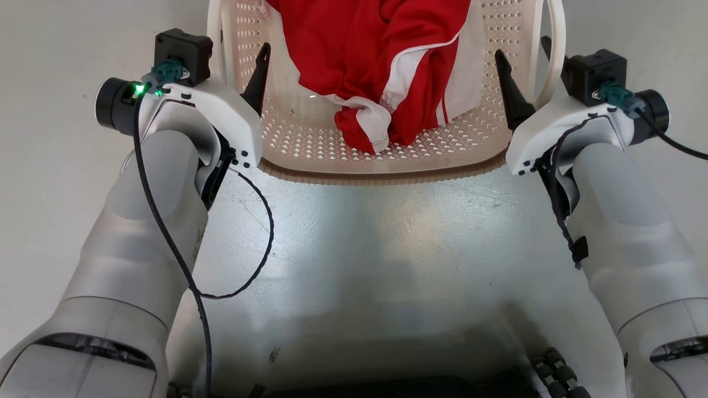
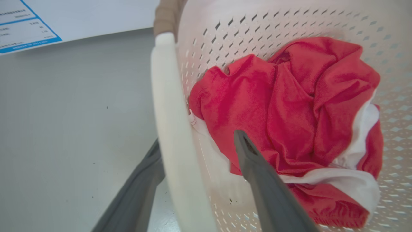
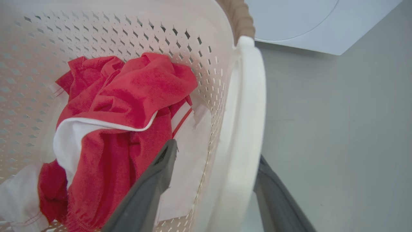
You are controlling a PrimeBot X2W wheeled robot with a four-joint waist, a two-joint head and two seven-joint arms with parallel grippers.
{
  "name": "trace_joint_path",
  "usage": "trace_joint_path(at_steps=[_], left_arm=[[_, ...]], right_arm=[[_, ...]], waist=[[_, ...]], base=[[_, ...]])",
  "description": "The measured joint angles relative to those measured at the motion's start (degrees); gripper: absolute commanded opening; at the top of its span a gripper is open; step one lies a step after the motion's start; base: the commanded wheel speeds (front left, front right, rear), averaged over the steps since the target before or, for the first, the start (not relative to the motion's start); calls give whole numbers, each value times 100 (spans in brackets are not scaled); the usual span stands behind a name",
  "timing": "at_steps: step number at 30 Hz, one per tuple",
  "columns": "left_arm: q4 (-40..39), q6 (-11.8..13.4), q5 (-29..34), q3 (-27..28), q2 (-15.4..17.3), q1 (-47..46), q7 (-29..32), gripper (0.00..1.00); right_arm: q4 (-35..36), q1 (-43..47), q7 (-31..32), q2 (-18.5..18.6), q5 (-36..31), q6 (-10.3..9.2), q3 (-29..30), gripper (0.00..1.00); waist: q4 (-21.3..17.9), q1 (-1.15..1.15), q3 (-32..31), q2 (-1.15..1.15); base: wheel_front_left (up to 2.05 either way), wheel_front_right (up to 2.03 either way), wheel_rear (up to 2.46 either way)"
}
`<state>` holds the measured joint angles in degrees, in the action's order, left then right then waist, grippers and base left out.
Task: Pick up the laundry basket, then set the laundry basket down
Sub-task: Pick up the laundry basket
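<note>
Starting leftmost, open pale grey floor (image 1: 50,166) lies beside the left gripper (image 2: 197,141), whose jaws stand wide apart astride a white loop handle (image 2: 170,129), one finger outside, one inside, clamping nothing. Between the two forward-reaching forearms (image 1: 144,232) lies the small cream-white perforated plastic laundry basket (image 1: 381,177) with brown woven-look rim, holding a crumpled red-and-white garment (image 1: 381,61). The right gripper (image 3: 216,151) mirrors this, fully spread astride the opposite handle (image 3: 244,122), holding nothing; bare floor lies beyond, a white appliance (image 3: 305,25) farther off.
</note>
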<state>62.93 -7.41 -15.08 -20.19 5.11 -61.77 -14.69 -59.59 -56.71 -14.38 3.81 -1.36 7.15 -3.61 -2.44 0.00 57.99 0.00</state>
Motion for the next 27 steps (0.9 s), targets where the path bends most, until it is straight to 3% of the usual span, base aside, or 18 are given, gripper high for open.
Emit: trace_joint_path(at_steps=[1, 2, 7, 14, 27], left_arm=[[-3, 0, 0, -5, 0, 0, 0, 56], [-29, 0, 0, -12, -1, 0, 0, 2], [-260, 180, -1, 41, -52, 2, 4, 0], [-21, 197, 11, -59, -151, 169, 5, 0], [920, 179, -215, -245, -339, 1109, 15, 0]], right_arm=[[41, 0, 0, 0, 18, 0, 21, 9], [71, 0, -1, 2, 63, 0, 43, 0], [-102, 9, -7, -55, 141, -19, 123, 0], [-702, 28, -15, -58, 107, -10, 54, 0], [-1127, 852, 499, -83, 1106, -10, -1098, 0]], waist=[[3, 0, 0, 0], [9, 0, -2, 0], [59, 0, -70, 0], [110, 0, -386, 0], [96, 0, -1641, 0]], base=[[0, 0, 0], [0, 0, 0], [0, 0, 0], [0, 0, 0], [0, 0, 0]])
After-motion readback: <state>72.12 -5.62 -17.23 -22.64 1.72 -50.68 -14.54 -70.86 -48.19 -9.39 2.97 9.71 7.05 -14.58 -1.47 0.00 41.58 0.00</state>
